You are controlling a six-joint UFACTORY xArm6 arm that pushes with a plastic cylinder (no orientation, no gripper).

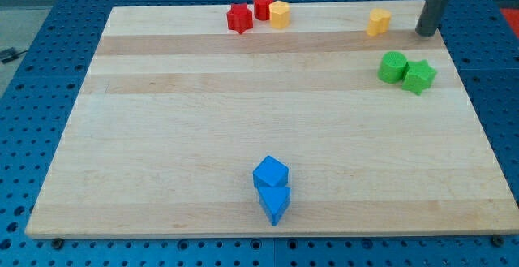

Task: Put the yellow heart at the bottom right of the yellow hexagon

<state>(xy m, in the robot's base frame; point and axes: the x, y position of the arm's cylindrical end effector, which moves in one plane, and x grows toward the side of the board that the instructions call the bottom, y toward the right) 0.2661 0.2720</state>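
Observation:
The yellow heart (378, 22) lies near the view's top right on the wooden board (162, 137). The yellow hexagon (279, 14) lies at the top middle and touches a red cylinder (263, 6). My tip (425, 33) rests on the board just to the right of the yellow heart, a small gap apart from it. The rod rises out of the view's top edge.
A red star (239, 19) sits left of the red cylinder. A green cylinder (392, 67) and a green star (419, 76) touch each other below my tip. Two blue blocks (270, 173) (275, 203) sit together at the bottom middle.

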